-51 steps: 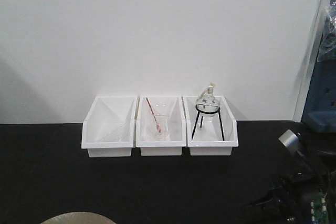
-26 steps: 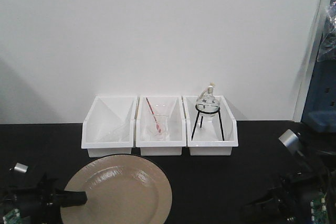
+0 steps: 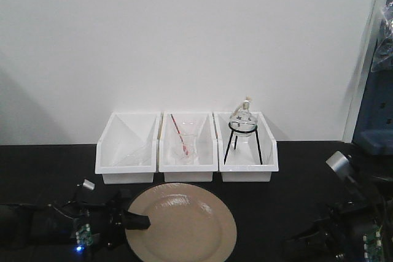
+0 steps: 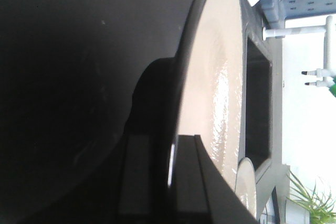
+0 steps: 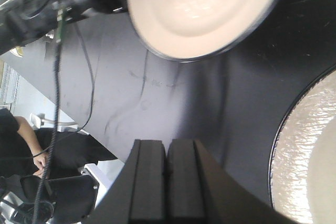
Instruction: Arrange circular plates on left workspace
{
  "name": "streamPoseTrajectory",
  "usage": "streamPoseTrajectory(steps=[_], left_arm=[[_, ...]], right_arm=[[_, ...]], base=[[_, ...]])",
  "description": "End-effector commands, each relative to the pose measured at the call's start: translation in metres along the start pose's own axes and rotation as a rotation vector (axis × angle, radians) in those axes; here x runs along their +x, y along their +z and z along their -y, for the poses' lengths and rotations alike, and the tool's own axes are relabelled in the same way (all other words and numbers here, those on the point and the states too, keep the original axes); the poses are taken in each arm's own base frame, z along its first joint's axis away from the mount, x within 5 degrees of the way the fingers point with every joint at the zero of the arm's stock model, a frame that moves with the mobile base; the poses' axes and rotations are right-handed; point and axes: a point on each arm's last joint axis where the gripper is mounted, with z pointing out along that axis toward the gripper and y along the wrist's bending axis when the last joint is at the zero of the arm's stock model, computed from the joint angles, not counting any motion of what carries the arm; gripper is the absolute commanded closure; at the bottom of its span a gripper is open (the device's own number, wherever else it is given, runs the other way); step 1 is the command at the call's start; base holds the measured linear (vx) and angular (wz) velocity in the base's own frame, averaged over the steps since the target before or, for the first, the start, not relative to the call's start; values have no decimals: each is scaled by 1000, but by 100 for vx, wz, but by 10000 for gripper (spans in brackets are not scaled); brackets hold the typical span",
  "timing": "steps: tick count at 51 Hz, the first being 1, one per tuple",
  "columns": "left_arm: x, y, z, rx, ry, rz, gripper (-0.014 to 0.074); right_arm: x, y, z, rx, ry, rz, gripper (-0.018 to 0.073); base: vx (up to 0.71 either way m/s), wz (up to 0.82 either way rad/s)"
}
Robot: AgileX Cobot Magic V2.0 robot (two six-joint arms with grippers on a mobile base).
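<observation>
- Just right of the left claw (image 3: 139, 220) sits a circular plate (image 3: 184, 225), its rim pinched in that claw.
- Behind both, three bins (image 3: 187, 175) stand side by side on the desk (image 3: 276, 207).
- A second circular plate (image 5: 310, 161) lies near the right claw (image 5: 167, 179).

Left hand (image 3: 140, 220): matte black, green circuit board (image 3: 81, 232), blue LED (image 3: 76, 250). Right hand (image 3: 305, 238): black, silver cylinder (image 3: 337, 162), lower right of frame.
</observation>
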Motion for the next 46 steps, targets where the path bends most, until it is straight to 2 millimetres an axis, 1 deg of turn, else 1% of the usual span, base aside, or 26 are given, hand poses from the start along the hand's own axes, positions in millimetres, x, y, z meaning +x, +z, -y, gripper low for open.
streamPoseTrajectory(steps=[1, 5, 9, 15, 18, 23, 28, 36, 41, 46], left_arm=[[-13, -2, 42, 177, -30, 56, 599], [-13, 7, 43, 168, -21, 53, 599], [-13, 11, 38, 130, -23, 68, 595], [-14, 13, 35, 88, -11, 92, 577], [-14, 13, 35, 83, -10, 96, 549], [-14, 13, 35, 88, 34, 93, 465], [-13, 13, 36, 98, 78, 85, 340], [-13, 12, 36, 101, 81, 83, 153], [-13, 11, 36, 91, 104, 74, 87], [-12, 9, 32, 60, 184, 47, 67]], right_arm=[[-6, -12, -18, -59, -43, 57, 560], [-5, -12, -18, -62, -44, 53, 560], [-5, -12, -19, -65, -44, 50, 560], [-5, -12, -19, -65, -44, 50, 560], [-5, -12, -19, -65, -44, 50, 560], [-5, -12, -19, -65, -44, 50, 560], [-5, -12, -19, -65, -45, 50, 560], [-5, -12, -19, -65, -45, 50, 560], [-5, -12, -19, -65, -45, 48, 560], [-5, -12, -19, -65, -45, 48, 560]], base=[[0, 0], [0, 0], [0, 0], [0, 0], [0, 0], [0, 0], [0, 0], [0, 0], [0, 0], [0, 0]])
